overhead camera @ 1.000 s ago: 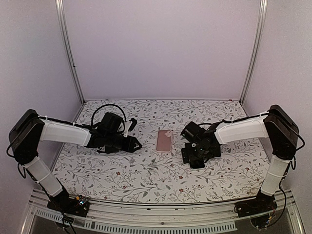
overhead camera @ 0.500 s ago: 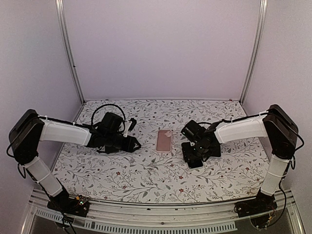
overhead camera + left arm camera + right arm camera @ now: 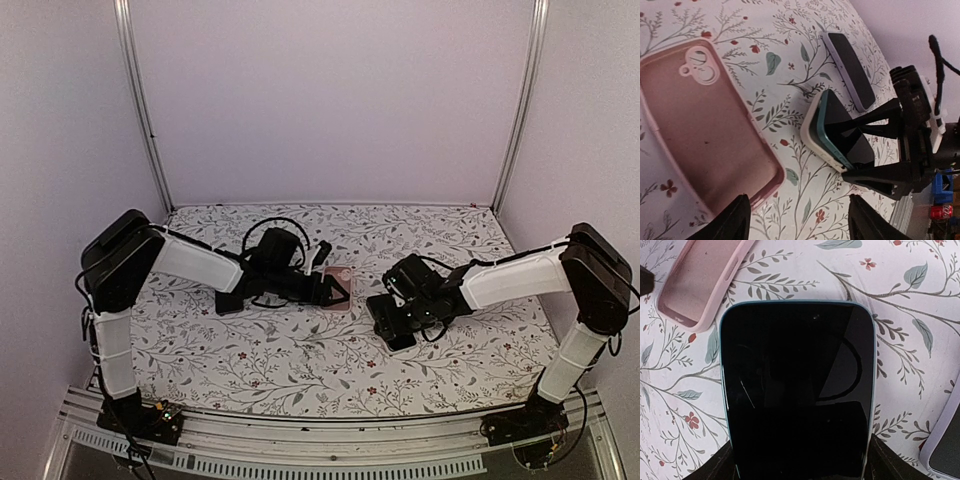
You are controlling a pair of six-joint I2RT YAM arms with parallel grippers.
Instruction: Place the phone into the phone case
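Right jaws are closed across the width of the dark-screened, teal-rimmed phone [image 3: 797, 385], gripping it at one end with the rest sticking out ahead. From the left wrist the phone looks tipped up off the floral-print surface [image 3: 300, 370]; I can't tell if its free end touches. Left jaws stand wide apart with nothing in them, hovering over one short end of the soft pink phone case [image 3: 700, 135]. The case lies flat, cavity up, with its camera cutout at the end away from the left jaws. Key relation: the case sits just beside the phone, ahead and to the robot's left of the phone's free end, not touching. The long axes run roughly the same way, but the case looks yawed a little against the phone. My read is a short carry left and forward plus a small twist before lowering. Right arm [image 3: 505, 283] owns the phone; left arm [image 3: 195, 262] is nearer the case and placed to pin it. A second, lavender-edged phone [image 3: 847, 70] lies flat beyond the gripped one, away from the case; keep clear of it.
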